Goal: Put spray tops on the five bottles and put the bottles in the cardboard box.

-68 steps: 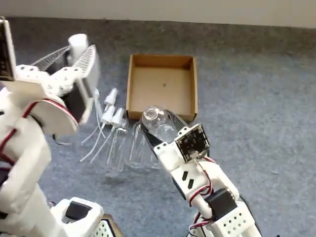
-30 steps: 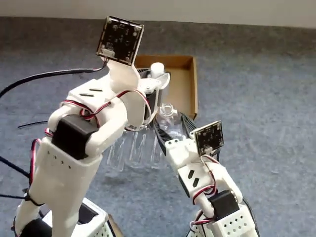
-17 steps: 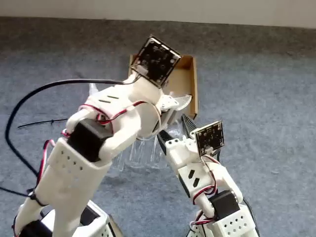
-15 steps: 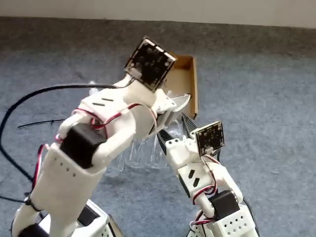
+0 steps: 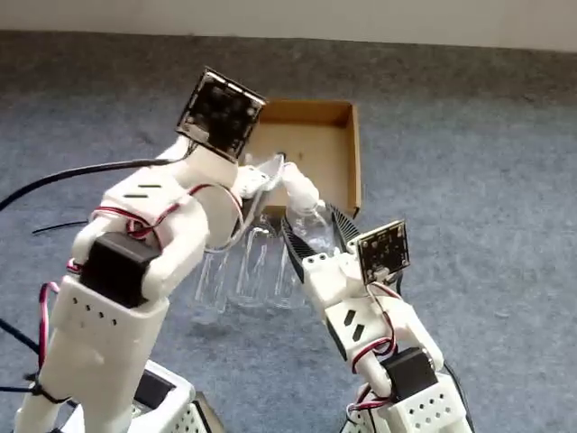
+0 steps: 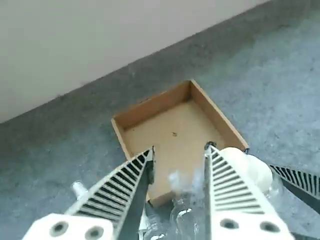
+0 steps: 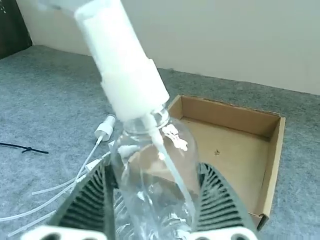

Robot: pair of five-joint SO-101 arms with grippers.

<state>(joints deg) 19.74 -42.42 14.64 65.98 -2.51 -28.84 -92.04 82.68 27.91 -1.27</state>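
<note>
My right gripper (image 5: 314, 230) is shut on a clear bottle (image 5: 311, 227), held upright just in front of the cardboard box (image 5: 311, 149). A white spray top (image 5: 298, 188) sits tilted in the bottle's neck. In the right wrist view the spray top (image 7: 125, 65) leans on the bottle (image 7: 150, 170), its tube hanging inside, between the fingers of my right gripper (image 7: 155, 172). My left gripper (image 5: 269, 171) hangs open beside the top; in its wrist view the left gripper (image 6: 180, 149) frames the box (image 6: 175, 130), with the spray top (image 6: 252, 170) outside one finger.
Clear bottles (image 5: 243, 271) lie side by side on the grey carpet, left of the held one. Loose spray tops (image 7: 103, 130) with long tubes lie beyond them. A black cable (image 5: 54, 225) trails at the left. The box is empty inside.
My left arm swung in over the held bottle with the spray top, set it in the neck, let go and drew back to the left. The right arm shifted slightly to the right and turned a little.
</note>
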